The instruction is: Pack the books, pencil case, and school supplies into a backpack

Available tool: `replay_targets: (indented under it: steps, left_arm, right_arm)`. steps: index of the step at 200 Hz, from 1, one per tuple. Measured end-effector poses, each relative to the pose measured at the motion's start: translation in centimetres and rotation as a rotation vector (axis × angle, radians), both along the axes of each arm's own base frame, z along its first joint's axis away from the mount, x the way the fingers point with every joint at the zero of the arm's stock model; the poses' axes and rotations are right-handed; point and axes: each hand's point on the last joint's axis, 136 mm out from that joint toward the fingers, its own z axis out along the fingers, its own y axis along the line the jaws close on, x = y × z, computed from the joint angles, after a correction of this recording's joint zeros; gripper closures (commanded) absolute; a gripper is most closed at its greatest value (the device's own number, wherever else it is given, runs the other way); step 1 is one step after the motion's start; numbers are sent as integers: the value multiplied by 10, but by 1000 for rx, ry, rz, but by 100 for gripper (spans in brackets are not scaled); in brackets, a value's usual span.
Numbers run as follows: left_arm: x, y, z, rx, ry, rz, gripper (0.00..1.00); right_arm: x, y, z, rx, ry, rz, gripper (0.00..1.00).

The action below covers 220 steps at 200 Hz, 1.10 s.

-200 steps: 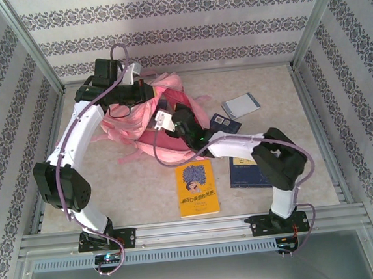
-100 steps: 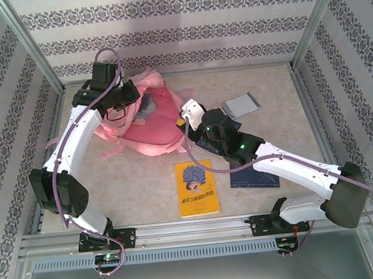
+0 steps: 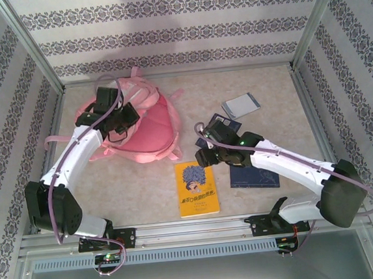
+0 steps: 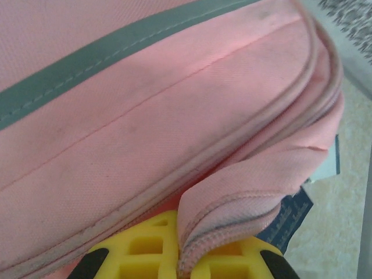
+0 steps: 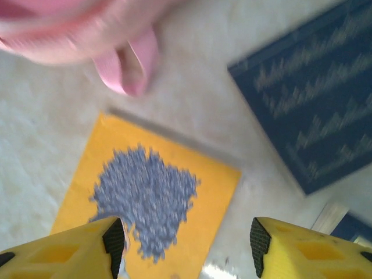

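Where the left arm reaches in, we note the left hand (image 3: 120,116) clenched on a fold of the large pink fabric backpack (image 3: 151,123). The left wrist view shows its yellow fingers (image 4: 145,256) pinching that fold of pink cloth beside a zip seam. The backpack lies at the back left of the beige counter (image 3: 131,183), with one strap trailing out to the left. Just in front of its right edge, a flat yellow book with a blue picture (image 3: 197,188) lies on the counter. The right hand (image 3: 207,152) hangs over the book's top edge, released, and the right wrist view shows nothing between its parted fingers. A dark navy book (image 3: 258,175) lies just right of the yellow one, partly under the right arm. Further back on the right lies a grey-white notebook (image 3: 241,105), well apart from the backpack.
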Motion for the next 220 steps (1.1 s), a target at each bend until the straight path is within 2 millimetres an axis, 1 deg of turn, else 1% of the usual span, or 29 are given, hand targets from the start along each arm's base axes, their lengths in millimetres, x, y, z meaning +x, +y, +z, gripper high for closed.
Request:
replay_targets:
  steps: [15, 29, 43, 61, 68, 73, 86, 98, 112, 121, 136, 156, 168, 178, 191, 205, 217, 220]
  left_arm:
    - [-12, -2, -18, -20, 43, 11, 100]
    - [-19, -2, -27, -26, 61, 20, 100]
    - [-24, 0, -31, -29, 65, 26, 100]
    - [-26, 0, -30, -28, 60, 29, 100]
    - [-25, 1, -30, -27, 57, 29, 96]
    - [-25, 1, -30, -26, 57, 29, 91]
    - [-25, 0, -30, -22, 55, 19, 76]
    - [-26, -1, -30, -16, 54, 0, 67]
    - [-29, -3, -31, -18, 63, -23, 60]
    - [-32, -5, -32, -19, 72, -37, 58]
    - [-38, -11, -33, -27, 85, -75, 51]
    - [-51, -28, -27, -30, 77, -163, 40]
    - [-65, -46, -18, -27, 53, -242, 38]
    - [-78, -59, -10, -31, 30, -305, 34]
    - [-96, -73, -6, -35, 10, -374, 32]
    - [-117, -85, -16, -40, 26, -443, 32]
    - [-135, -95, -33, -35, 65, -501, 33]
    - [-142, -99, -41, -35, 86, -522, 33]
  right_arm:
    - [-15, -8, -25, -2, 107, -33, 39]
    - [-28, -12, -44, 4, 194, -57, 39]
    - [-36, -14, -61, 12, 270, -79, 39]
    - [-39, -12, -75, 32, 332, -106, 39]
    - [-38, -11, -78, 44, 346, -116, 40]
    - [-37, -10, -81, 52, 354, -123, 40]
    - [-33, -9, -83, 77, 365, -143, 40]
    - [-28, -8, -83, 103, 366, -160, 41]
    - [-24, -8, -84, 125, 366, -179, 41]
    - [-23, -8, -85, 131, 364, -185, 41]
    - [-23, -9, -88, 134, 365, -190, 41]
    - [-27, -11, -93, 135, 375, -191, 41]
    - [-28, -12, -94, 136, 377, -193, 41]
    - [-28, -13, -94, 140, 376, -195, 41]
    - [-28, -14, -93, 152, 369, -197, 41]
    - [-29, -16, -90, 172, 362, -203, 40]
    - [-30, -17, -88, 189, 361, -210, 41]
    - [-31, -17, -88, 194, 363, -212, 41]
